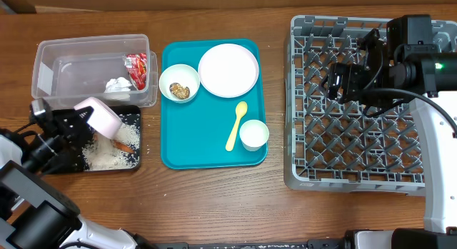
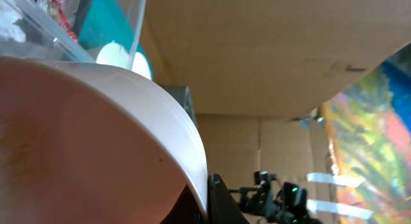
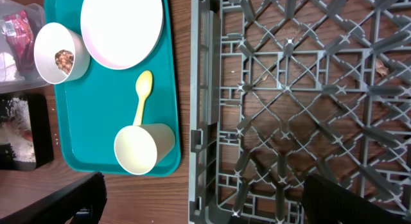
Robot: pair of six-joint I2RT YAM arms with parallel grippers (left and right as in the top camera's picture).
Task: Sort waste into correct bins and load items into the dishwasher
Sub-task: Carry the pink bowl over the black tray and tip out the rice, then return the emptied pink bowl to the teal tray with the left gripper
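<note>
Bowl (image 1: 104, 118) aslant in left gripper (image 1: 84, 118)

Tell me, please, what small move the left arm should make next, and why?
Probably lift the tipped white bowl off the black tray and turn it upright: the left gripper is shut on it, and rice already lies spread in the tray.

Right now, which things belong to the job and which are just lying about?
Job: clear plastic tub, shallow black tray, grey plastic dish rack, round pale plate, white bowl holding brown scraps, tipped white bowl, yellow plastic spoon, small white cup.
Lying about: teal serving tray, wooden table.
</note>
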